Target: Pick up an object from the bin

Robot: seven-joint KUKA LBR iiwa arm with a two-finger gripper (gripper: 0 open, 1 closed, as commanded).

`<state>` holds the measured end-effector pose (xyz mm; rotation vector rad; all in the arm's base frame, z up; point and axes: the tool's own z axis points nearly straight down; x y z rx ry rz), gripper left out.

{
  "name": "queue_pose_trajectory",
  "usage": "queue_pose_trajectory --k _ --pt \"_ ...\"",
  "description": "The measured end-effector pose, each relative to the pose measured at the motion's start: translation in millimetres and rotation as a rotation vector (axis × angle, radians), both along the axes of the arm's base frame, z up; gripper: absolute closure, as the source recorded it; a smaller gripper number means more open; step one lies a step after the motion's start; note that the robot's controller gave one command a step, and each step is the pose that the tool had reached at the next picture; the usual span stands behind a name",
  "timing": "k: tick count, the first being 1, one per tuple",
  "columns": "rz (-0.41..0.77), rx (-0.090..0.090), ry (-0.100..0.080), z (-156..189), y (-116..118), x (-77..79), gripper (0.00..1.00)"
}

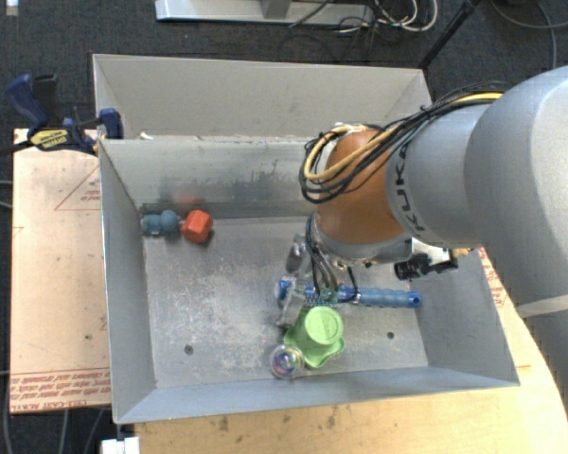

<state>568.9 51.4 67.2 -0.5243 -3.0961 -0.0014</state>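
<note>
The pincer [312, 280] hangs just beside a green round cap [319, 335] lying front-centre.

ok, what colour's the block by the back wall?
The block is orange-red, camera view.

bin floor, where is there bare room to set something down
Bare: the left half of the bin floor, in front of the orange block and blue-grey lump. A smaller patch lies in the front right corner, past the blue stick. Crowded: under the gripper, around the green cap and shiny ball.
</note>
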Motion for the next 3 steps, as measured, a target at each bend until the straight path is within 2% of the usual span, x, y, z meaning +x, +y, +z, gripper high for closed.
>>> queue_pose_trajectory --k 1,2,3 --pt "-0.002 0.0 -0.002 2 0 0.2 1.0" --pt "0.028 0.001 -0.009 110 13 -7.4 1.0" --pt "0.053 0.001 -0.011 192 25 -8.5 1.0"
